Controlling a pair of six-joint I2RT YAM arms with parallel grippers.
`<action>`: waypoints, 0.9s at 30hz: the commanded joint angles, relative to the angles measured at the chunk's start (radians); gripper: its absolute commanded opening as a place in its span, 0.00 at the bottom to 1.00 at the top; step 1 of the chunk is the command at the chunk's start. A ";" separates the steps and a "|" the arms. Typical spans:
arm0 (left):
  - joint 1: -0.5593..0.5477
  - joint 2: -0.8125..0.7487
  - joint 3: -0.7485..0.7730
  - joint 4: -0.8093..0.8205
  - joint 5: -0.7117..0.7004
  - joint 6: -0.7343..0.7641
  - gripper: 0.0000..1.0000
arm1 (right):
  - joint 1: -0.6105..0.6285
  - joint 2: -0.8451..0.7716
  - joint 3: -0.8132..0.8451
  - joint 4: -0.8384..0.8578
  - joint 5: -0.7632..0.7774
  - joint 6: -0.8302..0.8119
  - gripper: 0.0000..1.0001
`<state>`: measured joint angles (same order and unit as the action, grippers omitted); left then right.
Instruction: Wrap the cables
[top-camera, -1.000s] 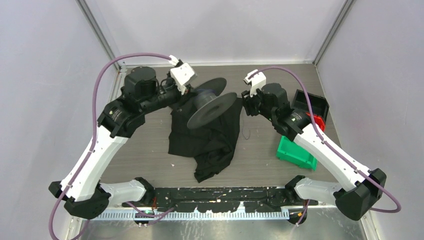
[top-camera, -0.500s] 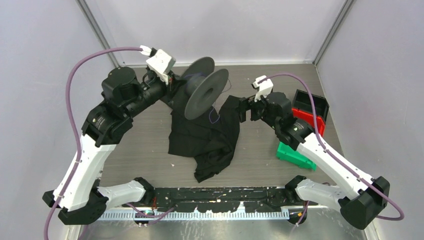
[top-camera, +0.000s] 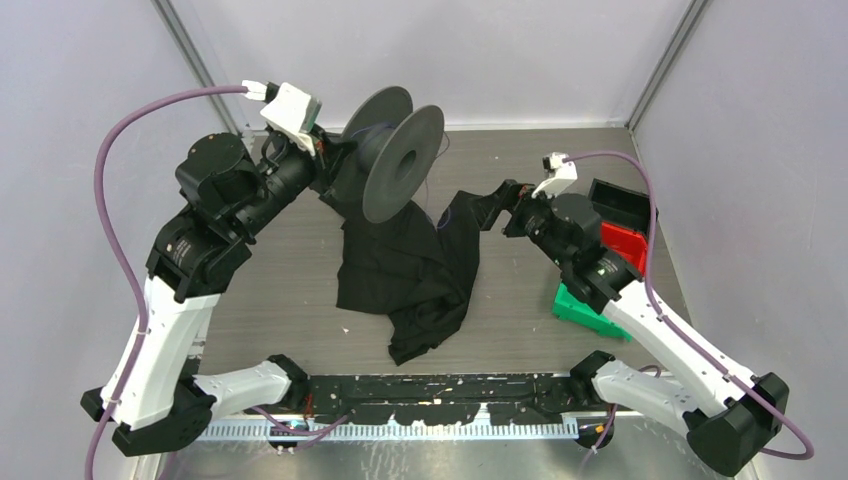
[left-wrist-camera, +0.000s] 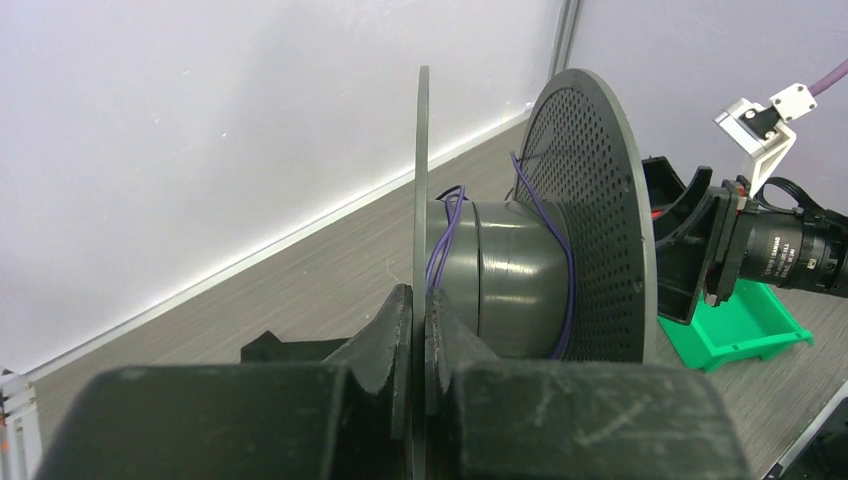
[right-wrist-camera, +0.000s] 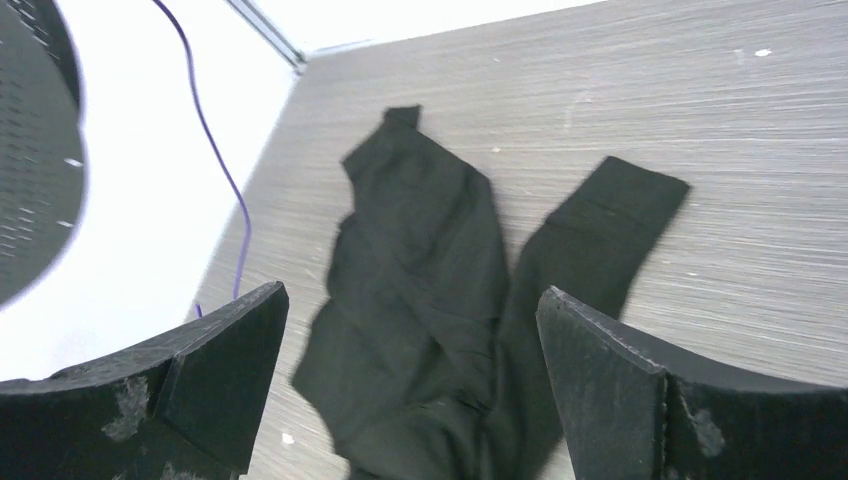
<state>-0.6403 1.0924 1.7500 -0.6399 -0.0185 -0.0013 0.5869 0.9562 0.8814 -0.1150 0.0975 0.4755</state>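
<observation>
Spool (top-camera: 395, 150) gripped by left gripper (left-wrist-camera: 418, 315), right gripper (right-wrist-camera: 410, 330) empty.
The left jaws are pinched tight on the spool's near flange. Thin purple wire (left-wrist-camera: 441, 235) loops loosely round the hub, one strand hanging toward the black cloth (top-camera: 415, 275) on the table (top-camera: 290, 270). The right jaws gape wide above that cloth, holding nothing.

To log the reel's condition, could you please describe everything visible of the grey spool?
The grey spool looks like dark plastic: two round flanges, the far one perforated, joined by a smooth hub. It is held aloft, the left gripper shut on its near flange's edge. A few loose turns of thin purple wire cross the hub.
</observation>
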 joint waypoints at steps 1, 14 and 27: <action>0.003 -0.029 0.025 0.137 -0.018 -0.035 0.00 | -0.004 -0.038 -0.040 0.197 -0.056 0.234 1.00; 0.004 -0.035 0.002 0.174 -0.027 -0.042 0.00 | 0.010 0.040 -0.044 0.318 -0.238 0.289 0.95; 0.003 -0.031 -0.006 0.186 -0.018 -0.049 0.00 | 0.040 0.130 -0.059 0.339 -0.387 0.286 0.83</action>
<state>-0.6403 1.0916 1.7359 -0.6041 -0.0319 -0.0269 0.6086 1.0679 0.8204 0.1608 -0.2272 0.7639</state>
